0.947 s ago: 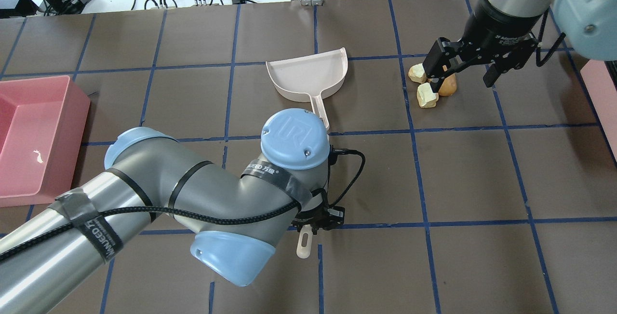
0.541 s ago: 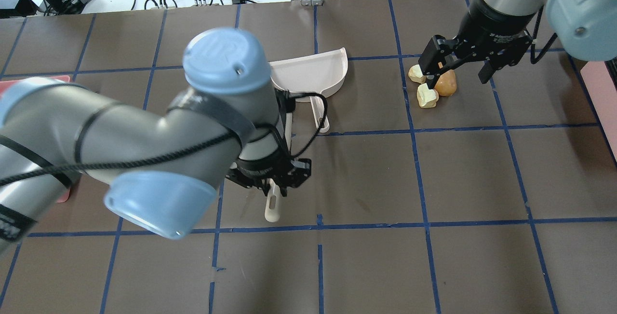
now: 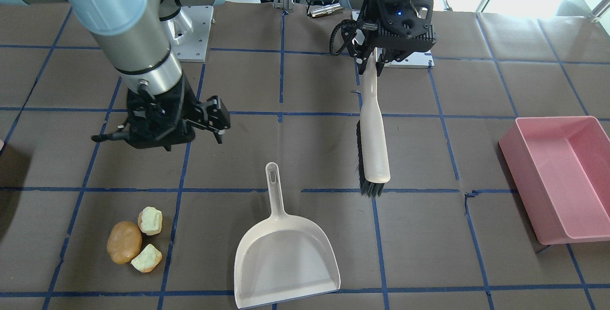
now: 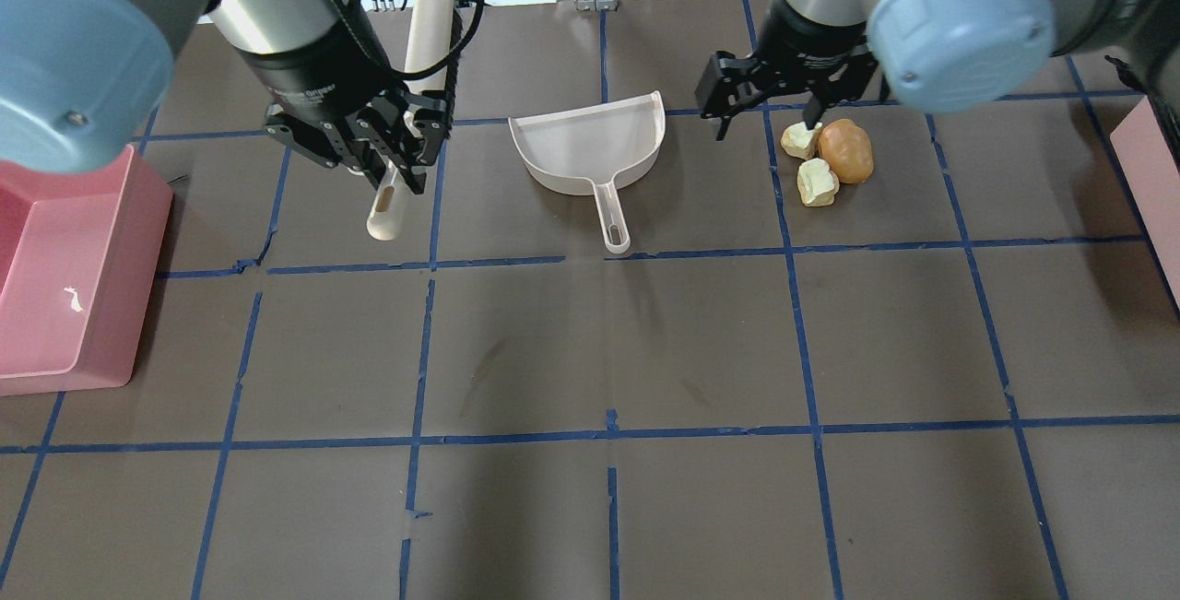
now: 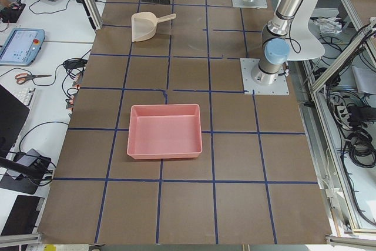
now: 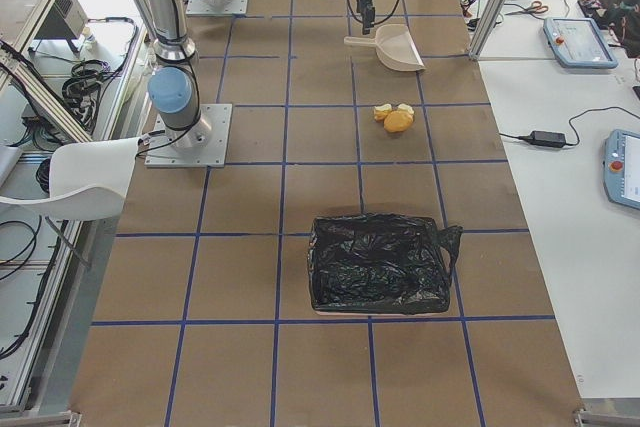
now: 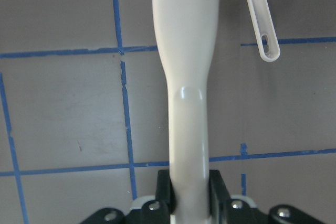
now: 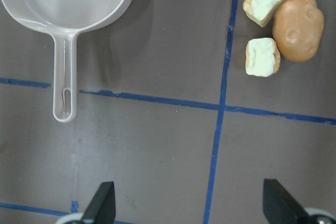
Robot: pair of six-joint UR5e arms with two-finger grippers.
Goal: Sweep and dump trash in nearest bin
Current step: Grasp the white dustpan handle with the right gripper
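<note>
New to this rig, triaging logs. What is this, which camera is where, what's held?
It's a two-arm robot at a table. Views: one from above, one facing it, one from each table end, one on each wrist. The left gripper is shut on the handle of a brush. The right gripper is open and empty, near the trash: a brown lump and two pale chunks. A dustpan lies between the arms, untouched. A pink tray sits on the robot's left; a pink bin lined with a black bag sits on its right.
</note>
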